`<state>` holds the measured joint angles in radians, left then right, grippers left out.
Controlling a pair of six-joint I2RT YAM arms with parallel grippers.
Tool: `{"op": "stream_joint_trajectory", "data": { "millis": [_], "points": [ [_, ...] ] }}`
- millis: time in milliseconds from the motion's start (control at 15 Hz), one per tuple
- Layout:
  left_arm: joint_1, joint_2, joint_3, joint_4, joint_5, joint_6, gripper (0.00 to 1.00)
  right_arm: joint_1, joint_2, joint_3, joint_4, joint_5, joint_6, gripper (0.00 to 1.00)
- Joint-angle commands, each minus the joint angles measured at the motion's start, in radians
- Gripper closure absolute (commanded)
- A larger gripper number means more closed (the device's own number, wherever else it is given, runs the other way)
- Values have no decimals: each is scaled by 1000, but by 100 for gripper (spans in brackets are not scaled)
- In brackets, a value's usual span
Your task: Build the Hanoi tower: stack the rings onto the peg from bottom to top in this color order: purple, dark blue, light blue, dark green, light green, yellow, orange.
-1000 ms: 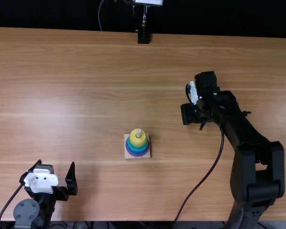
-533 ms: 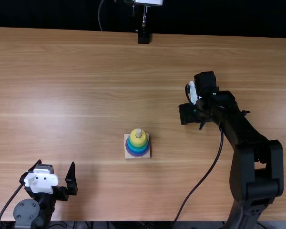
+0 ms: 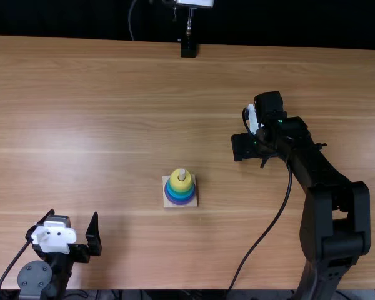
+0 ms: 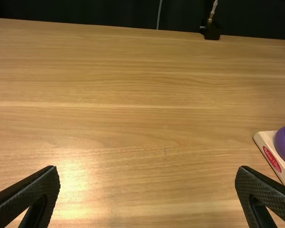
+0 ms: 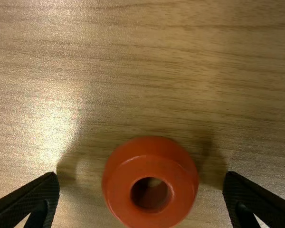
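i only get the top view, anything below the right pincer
Observer: Yes, the orange ring is on the table there.
Operator: is it gripped
Observer: No, the right pincer is open, with table showing on both sides of the orange ring.
Operator: which way does the hole face
Observer: Upward, the orange ring looks to be lying flat.

The light brown wooden table (image 3: 100, 112) has grain running from side to side. At its far edge sits 1 black block (image 3: 188, 49), 1 metal rod (image 3: 189, 22) above it, under 1 white part (image 3: 197, 2). Nearby, 1 thin cable (image 3: 130, 22) hangs against a dark backdrop (image 3: 69, 19).
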<state>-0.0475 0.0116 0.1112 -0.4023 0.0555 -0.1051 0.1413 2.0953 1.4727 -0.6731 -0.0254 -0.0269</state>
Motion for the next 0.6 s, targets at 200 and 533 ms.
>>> {"op": "stream_joint_trajectory", "data": {
  "millis": [200, 533],
  "points": [
    [3, -12, -111, -78, 5, 11, 0, -14, 29, 28, -4, 0, 8, 53],
    [3, -12, -111, -78, 5, 11, 0, -12, 28, 26, -4, 1, 7, 92]
  ]
}}
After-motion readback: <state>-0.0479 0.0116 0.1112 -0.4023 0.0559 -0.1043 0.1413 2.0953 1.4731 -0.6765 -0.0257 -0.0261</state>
